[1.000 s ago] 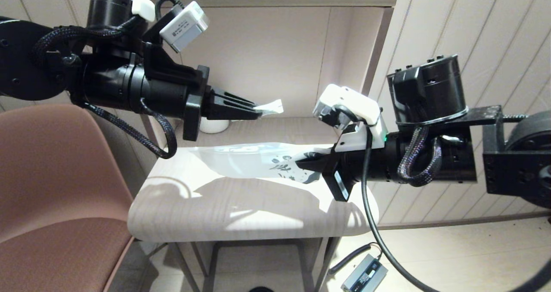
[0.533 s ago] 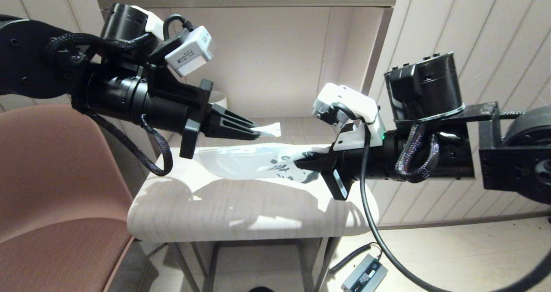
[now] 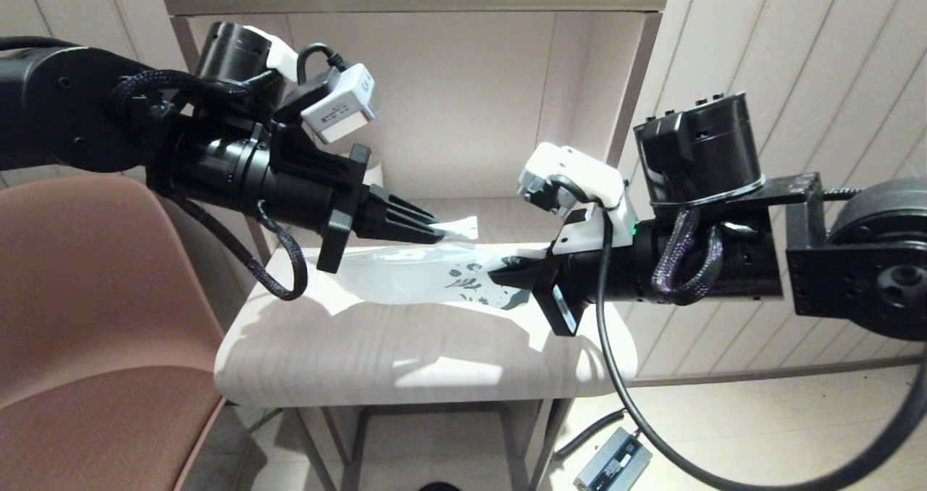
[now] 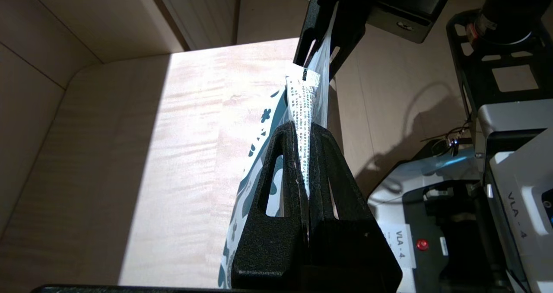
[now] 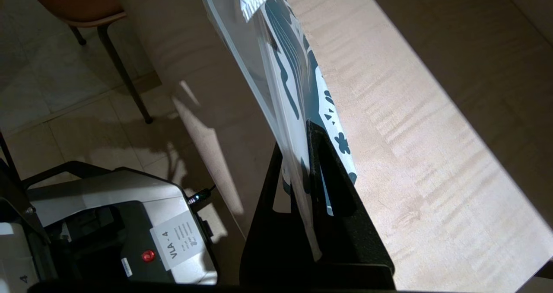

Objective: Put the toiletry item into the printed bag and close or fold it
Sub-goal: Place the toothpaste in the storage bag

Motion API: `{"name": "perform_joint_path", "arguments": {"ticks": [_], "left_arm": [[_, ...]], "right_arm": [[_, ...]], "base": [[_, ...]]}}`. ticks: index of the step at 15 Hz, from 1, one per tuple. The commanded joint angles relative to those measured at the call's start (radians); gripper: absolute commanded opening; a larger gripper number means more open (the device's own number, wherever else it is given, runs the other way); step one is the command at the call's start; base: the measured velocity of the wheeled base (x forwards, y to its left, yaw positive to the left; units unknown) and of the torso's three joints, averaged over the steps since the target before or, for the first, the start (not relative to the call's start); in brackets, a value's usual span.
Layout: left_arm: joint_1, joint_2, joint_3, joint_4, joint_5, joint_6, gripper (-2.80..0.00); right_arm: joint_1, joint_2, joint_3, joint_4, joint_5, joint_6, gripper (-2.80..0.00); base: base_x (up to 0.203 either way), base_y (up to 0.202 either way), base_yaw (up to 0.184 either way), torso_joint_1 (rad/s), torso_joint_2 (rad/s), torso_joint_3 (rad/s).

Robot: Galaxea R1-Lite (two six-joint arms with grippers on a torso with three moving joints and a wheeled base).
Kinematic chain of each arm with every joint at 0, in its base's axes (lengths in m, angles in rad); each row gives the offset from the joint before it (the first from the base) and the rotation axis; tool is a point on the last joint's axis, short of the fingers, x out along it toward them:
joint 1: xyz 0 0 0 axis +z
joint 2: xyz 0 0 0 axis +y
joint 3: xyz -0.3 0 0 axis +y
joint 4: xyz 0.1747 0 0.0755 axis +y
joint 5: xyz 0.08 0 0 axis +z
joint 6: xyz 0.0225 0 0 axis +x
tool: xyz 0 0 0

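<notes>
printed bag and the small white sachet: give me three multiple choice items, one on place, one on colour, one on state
1. Where is the printed bag?
A. lying flat on the chair
B. held in the air over the wooden table top
C. on the top shelf

2. What colour is the print on the bag?
A. dark blue-teal
B. red
C. yellow

3. What is the state of the left end effector?
A. open and empty
B. shut on the toiletry item
C. shut on the chair

Answers:
1 B, the head view shows the right end effector gripping its printed end, with the bag's shadow on the table below.
2 A, the leaves and flowers show dark blue-teal in both wrist views.
3 B, the left wrist view shows its fingers closed on the slim white piece, just above the bag.
</notes>
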Motion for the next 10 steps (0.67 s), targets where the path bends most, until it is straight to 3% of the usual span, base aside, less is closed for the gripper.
{"name": "perform_joint_path", "arguments": {"ticks": [1, 10], "left_arm": [[-0.003, 0.016, 0.008, 0.002, -0.003, 0.009, -2.80], [-0.005, 0.028, 0.046, -0.003, 0.003, 0.021, -2.80]], "right_arm": [[-0.001, 0.003, 0.005, -0.001, 0.002, -0.002, -2.80], [0.000, 0.006, 0.000, -0.002, 0.009, -0.002, -2.80]], "base": [[0.000, 0.000, 0.000, 0.000, 0.00, 0.000], [0.000, 0.000, 0.000, 0.000, 0.00, 0.000]]}}
